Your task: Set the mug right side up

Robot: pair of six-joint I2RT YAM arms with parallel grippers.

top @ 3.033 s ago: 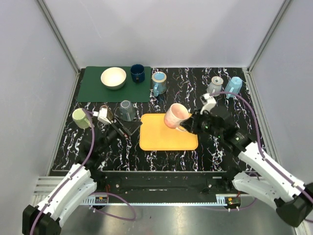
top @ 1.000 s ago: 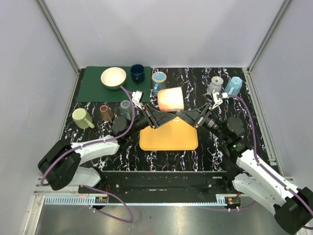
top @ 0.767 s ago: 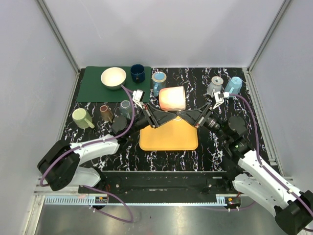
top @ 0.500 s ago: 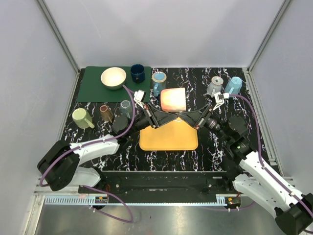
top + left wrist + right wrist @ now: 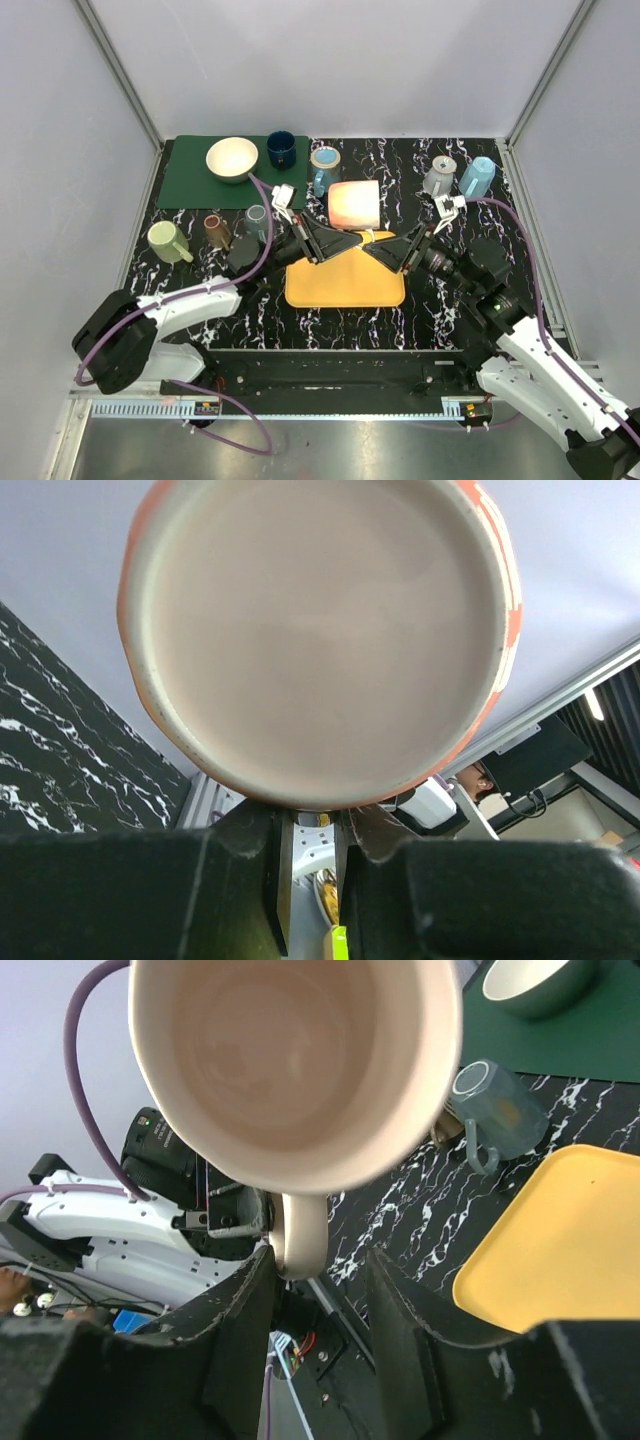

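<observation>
Left pincer: left gripper [image 5: 312,825], fingers almost together, clamped on the handle of the salmon-pink ceramic mug [image 5: 352,203].
Right pincer: right gripper [image 5: 318,1260], fingers spread wide, gripping nothing; the mug handle [image 5: 298,1232] hangs between them.
Mug: in the air, on its side. Base faces the left wrist camera, cream mouth faces the right wrist camera, handle at 6 o'clock.
Below: flat yellow plastic tray [image 5: 345,285]; the mug is over its 12 o'clock edge.
Surroundings: translucent grey cup [image 5: 495,1110] at the tray's 10 o'clock; dark green mat [image 5: 185,185] at 11 o'clock.
</observation>
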